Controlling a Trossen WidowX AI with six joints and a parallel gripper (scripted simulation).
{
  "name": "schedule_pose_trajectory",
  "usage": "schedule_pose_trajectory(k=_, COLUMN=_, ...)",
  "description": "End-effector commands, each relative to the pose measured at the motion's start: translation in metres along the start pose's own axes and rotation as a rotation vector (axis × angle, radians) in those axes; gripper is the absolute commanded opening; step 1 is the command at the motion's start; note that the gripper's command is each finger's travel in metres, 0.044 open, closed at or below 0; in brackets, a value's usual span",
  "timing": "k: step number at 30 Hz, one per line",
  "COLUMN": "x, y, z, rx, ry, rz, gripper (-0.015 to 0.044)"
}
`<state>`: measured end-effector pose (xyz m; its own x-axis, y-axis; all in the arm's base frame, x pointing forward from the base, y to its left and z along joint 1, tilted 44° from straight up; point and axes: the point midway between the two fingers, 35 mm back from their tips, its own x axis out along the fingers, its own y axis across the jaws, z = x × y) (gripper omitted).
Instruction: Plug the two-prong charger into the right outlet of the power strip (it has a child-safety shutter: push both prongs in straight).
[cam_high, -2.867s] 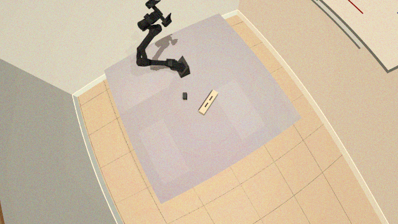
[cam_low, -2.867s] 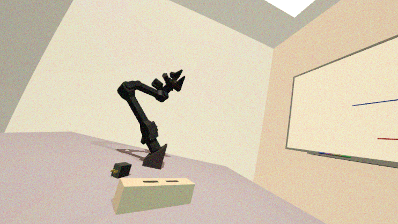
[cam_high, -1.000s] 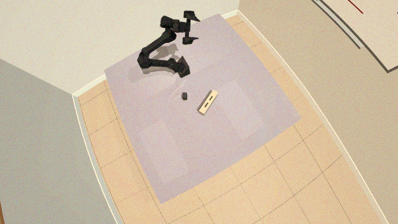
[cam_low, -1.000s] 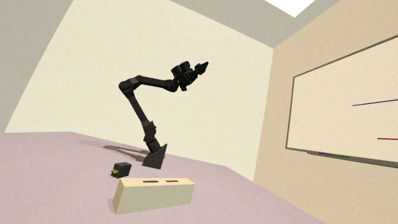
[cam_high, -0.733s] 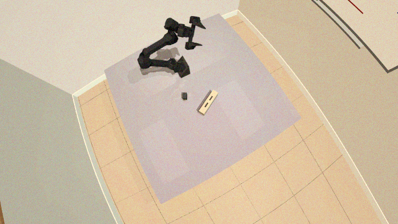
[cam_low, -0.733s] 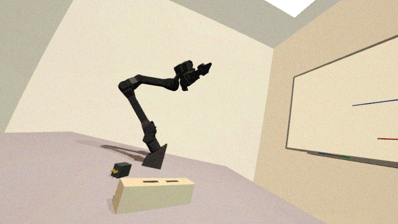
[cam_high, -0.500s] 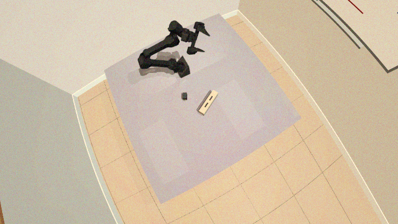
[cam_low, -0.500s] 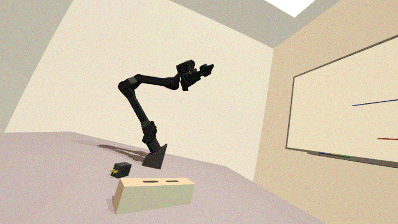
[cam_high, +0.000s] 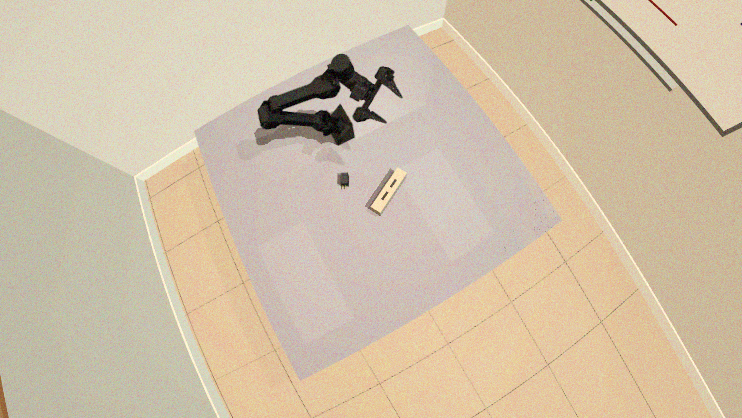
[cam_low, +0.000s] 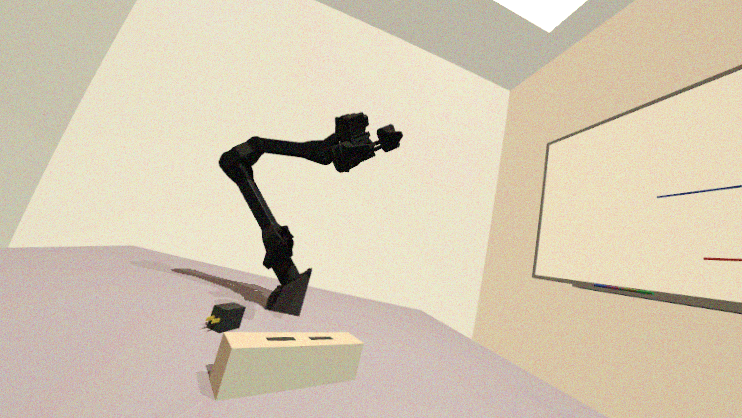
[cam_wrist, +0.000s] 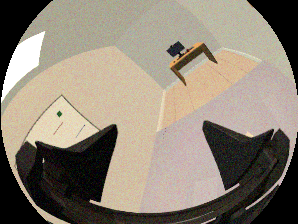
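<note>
The black charger (cam_high: 343, 179) (cam_low: 227, 317) lies on the table, its two yellow prongs pointing sideways, away from the arm's base. The cream power strip (cam_high: 378, 208) (cam_low: 290, 363) stands beside it, with two dark outlets in its top face. The charger and the strip are apart. My gripper (cam_high: 394, 110) (cam_wrist: 162, 127) is open and empty, its fingers wide apart. It is raised high above the table, well away from the charger and the strip. In the wrist view the charger does not show, and a small cream patch behind the right finger may be the strip.
The pale table top (cam_high: 405, 295) (cam_low: 103, 332) bears the arm's base, which stands behind the charger and the strip. A wall rises behind the arm. A whiteboard (cam_low: 623, 207) hangs on the right wall. A desk (cam_wrist: 187, 57) with a monitor stands far off in the wrist view.
</note>
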<state>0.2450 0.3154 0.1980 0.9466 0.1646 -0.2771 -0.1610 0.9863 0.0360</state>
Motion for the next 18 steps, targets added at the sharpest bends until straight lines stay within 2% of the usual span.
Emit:
schedule_pose_trajectory(k=1, x=0.014, y=-0.021, z=-0.010, rx=-0.023, ry=0.049, rz=-0.057, gripper=0.0440)
schedule_pose_trajectory(k=18, x=0.049, y=-0.103, z=-0.037, rx=-0.078, ry=0.232, rz=-0.282, gripper=0.0440)
